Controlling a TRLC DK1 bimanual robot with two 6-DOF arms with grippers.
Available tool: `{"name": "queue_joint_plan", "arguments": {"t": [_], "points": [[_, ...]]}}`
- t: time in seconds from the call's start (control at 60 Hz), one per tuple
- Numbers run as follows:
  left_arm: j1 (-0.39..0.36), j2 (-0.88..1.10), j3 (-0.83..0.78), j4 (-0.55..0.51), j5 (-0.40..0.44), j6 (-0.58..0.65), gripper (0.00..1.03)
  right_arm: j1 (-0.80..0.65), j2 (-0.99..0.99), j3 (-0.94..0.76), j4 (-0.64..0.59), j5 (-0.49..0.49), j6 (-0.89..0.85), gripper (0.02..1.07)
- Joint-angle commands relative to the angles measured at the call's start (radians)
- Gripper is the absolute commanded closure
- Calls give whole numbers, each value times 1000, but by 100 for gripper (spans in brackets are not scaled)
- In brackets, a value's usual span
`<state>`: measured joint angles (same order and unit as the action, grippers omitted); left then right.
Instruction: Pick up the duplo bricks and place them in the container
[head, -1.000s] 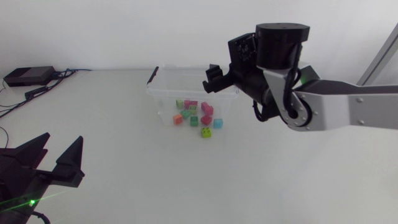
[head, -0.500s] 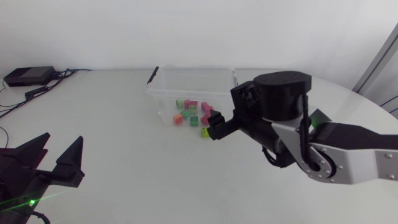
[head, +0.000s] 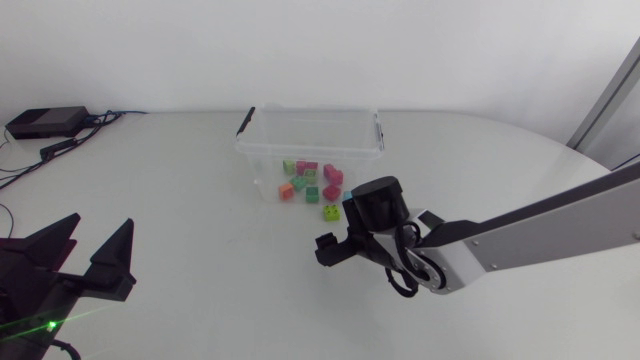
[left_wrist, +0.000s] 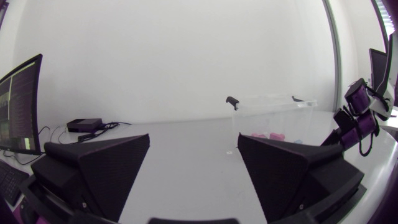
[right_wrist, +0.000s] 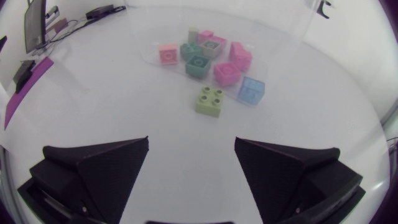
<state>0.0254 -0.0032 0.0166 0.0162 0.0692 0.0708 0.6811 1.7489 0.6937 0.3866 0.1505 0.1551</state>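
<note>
Right claw (head: 326, 250), wide open & empty, sits mid frame just under the green brick (head: 331, 212) by the clear box (head: 258, 152) w/ other bricks (head: 308, 182); left claw (head: 98, 232) open too, lower left.

Overhead head view, low wrists, shared container (head: 310, 128)

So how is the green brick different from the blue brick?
The green brick is lime; the blue brick is pale blue. The green brick sits on the bare table outside the container, while the blue brick lies inside it, behind the clear wall. The green brick is also nearer the open right end effector than the blue brick. Both are small square bricks.
</note>
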Motion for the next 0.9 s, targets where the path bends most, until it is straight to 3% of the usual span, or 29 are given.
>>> {"name": "queue_joint_plan", "arguments": {"t": [0.0,0.233,0.883], "points": [[5,-11,-18,-1,-3,-19,4,-23,34,50,5,-40,32,7],[5,-11,-18,-1,-3,-19,4,-91,115,99,3,-180,24,7],[7,-11,-18,-1,-3,-19,4,-163,215,244,-55,-121,-54,7]]}}
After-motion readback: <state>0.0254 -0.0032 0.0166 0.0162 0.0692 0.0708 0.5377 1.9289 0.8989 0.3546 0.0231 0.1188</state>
